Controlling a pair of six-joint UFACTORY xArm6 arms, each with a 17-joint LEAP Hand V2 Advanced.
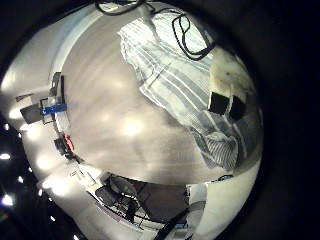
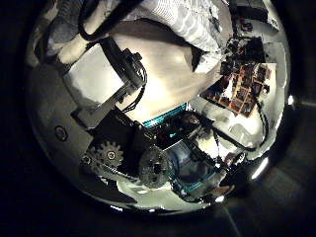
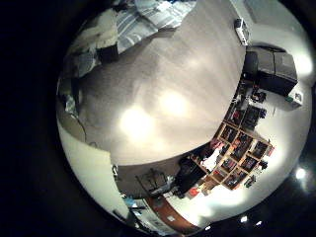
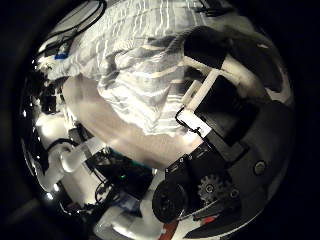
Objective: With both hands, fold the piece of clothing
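Note:
A striped garment (image 1: 185, 85) lies spread on the table (image 1: 110, 120). In the left little finger side palm view, two black-tipped fingers of my left hand show side by side over the garment. The left thumb side palm view shows the same garment (image 2: 183, 20) just beyond my left hand (image 2: 114, 74), whose fingers look relaxed. The garment (image 4: 125, 75) fills much of the right thumb side palm view, bunched into a fold. My right hand (image 4: 215, 75) curls its fingers over that fold. In the right little finger side palm view the garment (image 3: 148, 18) shows at the picture's edge, beside the bare table (image 3: 168, 94).
The table's edge (image 1: 75, 150) runs close to the garment, with room clutter beyond it. Shelves (image 3: 237, 148) stand past the far side of the table. A wide bare stretch of tabletop lies beside the cloth.

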